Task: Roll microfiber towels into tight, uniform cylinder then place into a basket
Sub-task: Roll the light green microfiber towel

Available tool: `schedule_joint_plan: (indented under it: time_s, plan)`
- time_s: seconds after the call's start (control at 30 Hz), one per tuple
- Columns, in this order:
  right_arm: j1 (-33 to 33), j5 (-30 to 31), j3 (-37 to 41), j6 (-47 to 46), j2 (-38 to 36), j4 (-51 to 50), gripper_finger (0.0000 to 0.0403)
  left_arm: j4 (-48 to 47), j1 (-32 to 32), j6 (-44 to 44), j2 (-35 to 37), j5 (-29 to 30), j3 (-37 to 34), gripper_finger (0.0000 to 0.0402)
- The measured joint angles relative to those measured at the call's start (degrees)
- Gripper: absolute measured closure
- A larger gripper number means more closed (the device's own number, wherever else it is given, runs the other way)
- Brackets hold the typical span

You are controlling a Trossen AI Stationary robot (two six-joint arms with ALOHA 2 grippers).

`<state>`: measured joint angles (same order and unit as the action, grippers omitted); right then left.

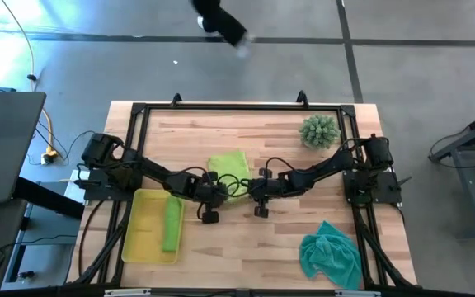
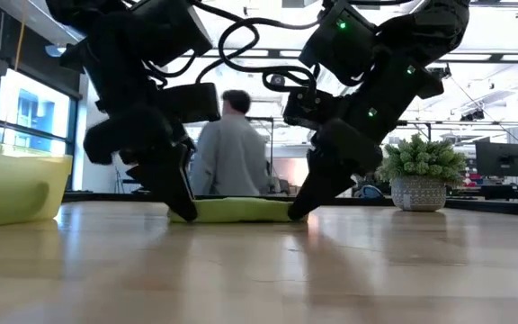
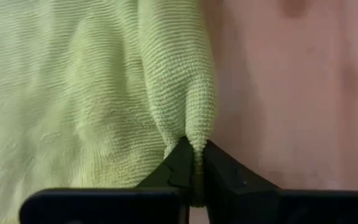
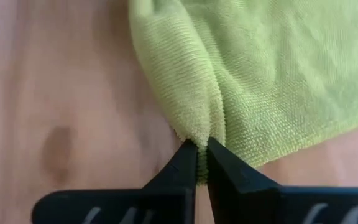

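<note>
Both dark grippers, left (image 3: 194, 163) and right (image 4: 197, 157), pinch the near edge of the flat lime-green microfiber towel (image 1: 231, 167) at table centre, likely to start rolling it tightly.

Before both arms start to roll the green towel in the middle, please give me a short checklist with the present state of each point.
1. Left pincer shut on the flat lime towel: ok.
2. Right pincer shut on the same towel's edge: ok.
3. Both grips at table level, seen in the low view: ok.
4. Basket has room beside the rolled lime towel: ok.
5. Teal towel and plant lie apart from the arms: ok.
6. Grips at matching corners: cannot tell.
</note>
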<state>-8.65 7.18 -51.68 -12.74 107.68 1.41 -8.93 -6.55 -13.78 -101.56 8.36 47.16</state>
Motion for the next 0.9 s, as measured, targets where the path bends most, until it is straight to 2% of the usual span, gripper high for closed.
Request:
schedule_joint_plan:
  time_s: [0.2,0.33,0.43,0.57,0.8,0.9]
  plan:
    - [2.2,-16.7,0.1,-7.8,-1.5,0.2,0.0400,2.7,1.4,-0.7,1.5,-13.9,-0.8,0.0397]
    - [4.1,-26.7,0.1,-12.7,-2.6,0.9,0.0400,8.5,2.3,-7.0,3.1,-17.5,-4.3,0.0397]
    - [5.2,-30.6,0.1,-16.4,-2.7,2.8,0.0400,12.1,2.8,-12.9,4.5,-18.3,-7.1,0.0397]
    - [6.5,-30.3,0.1,-19.6,-2.5,3.5,0.0400,14.9,3.8,-21.4,6.0,-19.7,-9.4,0.0397]
    - [7.5,-19.5,0.0,-21.6,-1.8,3.6,0.0388,14.1,7.0,-30.2,6.4,-20.2,-10.9,0.0397]
    - [7.5,-16.1,0.0,-16.2,-1.6,3.7,0.0369,14.1,8.2,-31.1,6.6,-20.5,-11.5,0.0398]
